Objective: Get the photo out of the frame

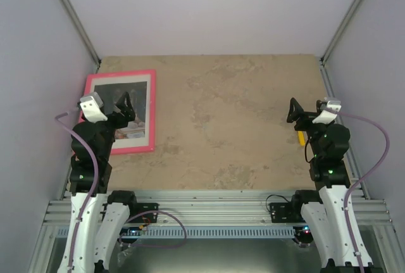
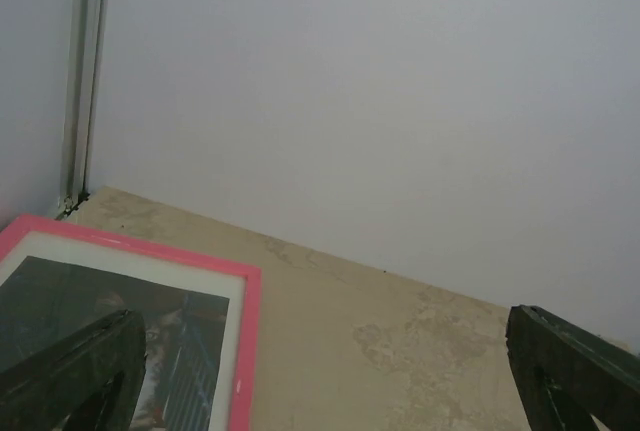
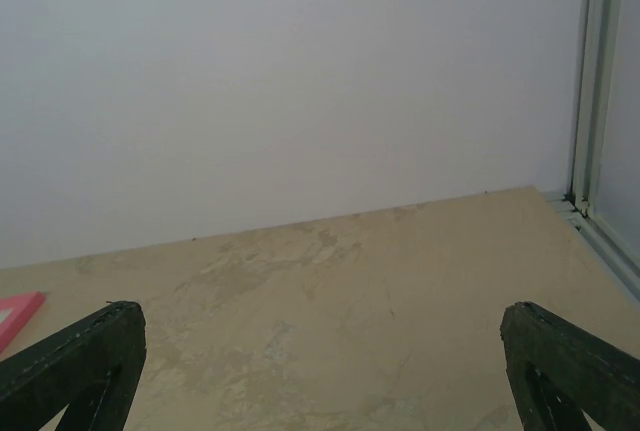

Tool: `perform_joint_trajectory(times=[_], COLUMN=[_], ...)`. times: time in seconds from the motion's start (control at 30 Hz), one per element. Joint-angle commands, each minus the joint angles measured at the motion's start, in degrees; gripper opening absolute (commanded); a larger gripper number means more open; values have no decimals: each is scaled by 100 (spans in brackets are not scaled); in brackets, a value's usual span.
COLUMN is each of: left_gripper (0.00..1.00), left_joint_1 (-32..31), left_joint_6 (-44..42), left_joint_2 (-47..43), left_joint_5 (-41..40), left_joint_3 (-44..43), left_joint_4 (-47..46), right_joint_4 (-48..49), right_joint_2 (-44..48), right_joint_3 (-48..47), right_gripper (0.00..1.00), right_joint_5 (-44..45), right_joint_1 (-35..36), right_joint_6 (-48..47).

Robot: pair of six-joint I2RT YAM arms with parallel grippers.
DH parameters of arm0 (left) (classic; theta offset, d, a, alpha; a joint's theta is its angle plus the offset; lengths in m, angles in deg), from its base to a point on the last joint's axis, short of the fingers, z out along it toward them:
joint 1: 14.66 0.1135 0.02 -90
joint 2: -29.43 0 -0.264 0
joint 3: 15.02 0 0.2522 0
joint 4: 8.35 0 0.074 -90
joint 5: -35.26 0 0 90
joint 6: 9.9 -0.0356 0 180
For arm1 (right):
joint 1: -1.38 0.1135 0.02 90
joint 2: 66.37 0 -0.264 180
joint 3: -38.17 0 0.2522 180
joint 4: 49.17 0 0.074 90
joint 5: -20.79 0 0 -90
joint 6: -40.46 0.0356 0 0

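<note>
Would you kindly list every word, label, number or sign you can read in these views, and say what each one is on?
No text can be read in any view.
Any lettering on the photo inside the frame is too small and blurred to read from above, and too dark in the left wrist view.

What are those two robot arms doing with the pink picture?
They are meant to take the photo out of the pink frame, but neither is holding anything yet. The frame lies flat at the left side of the table with the photo inside it. The left gripper hovers open above the frame's near part. The right gripper is open too, over the table far off to the right.
</note>
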Motion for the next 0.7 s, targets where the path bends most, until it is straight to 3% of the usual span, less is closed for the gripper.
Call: perform_joint_trajectory(times=[0.0,0.37,0.67], left_gripper=[100,100,100], left_joint_1=[26,31,23], left_joint_6=[20,-67,-147], left_joint_2=[65,1379,3659], left_joint_5=[-11,282,834], left_joint_3=[-24,-766,-1391], left_joint_4=[0,617,1528], right_joint_4=[118,116,242], right_joint_2=[71,86,249], right_joint_3=[-32,-12,167], right_gripper=[98,98,98], right_joint_5=[16,-145,-204], right_joint_1=[-23,-23,179], right_joint_6=[17,41,50])
